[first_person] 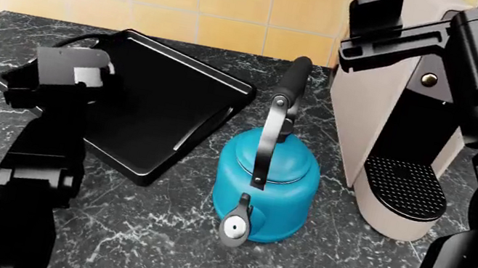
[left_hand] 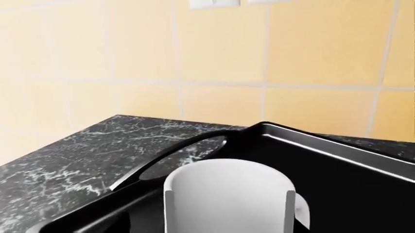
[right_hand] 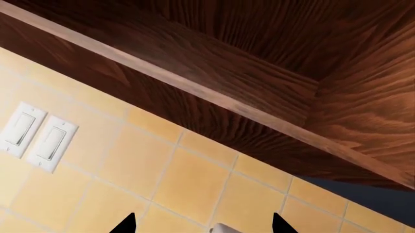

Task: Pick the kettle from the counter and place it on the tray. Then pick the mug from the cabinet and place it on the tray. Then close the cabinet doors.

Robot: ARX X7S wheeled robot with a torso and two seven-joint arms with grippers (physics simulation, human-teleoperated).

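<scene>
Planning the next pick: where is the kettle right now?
In the head view the blue kettle stands on the marble counter, not on the tray: just right of the black tray and left of the beige coffee machine.

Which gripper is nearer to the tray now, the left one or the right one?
Left. The left gripper is at the tray, over its end farthest from the kettle, with the mug right under its camera. The right gripper is raised toward the wall tiles below the wooden cabinet.

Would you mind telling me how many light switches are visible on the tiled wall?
2, seen by the right wrist camera: one white rocker switch and a second switch right beside it, both below the wooden cabinet. Others may lie outside the frame.
</scene>
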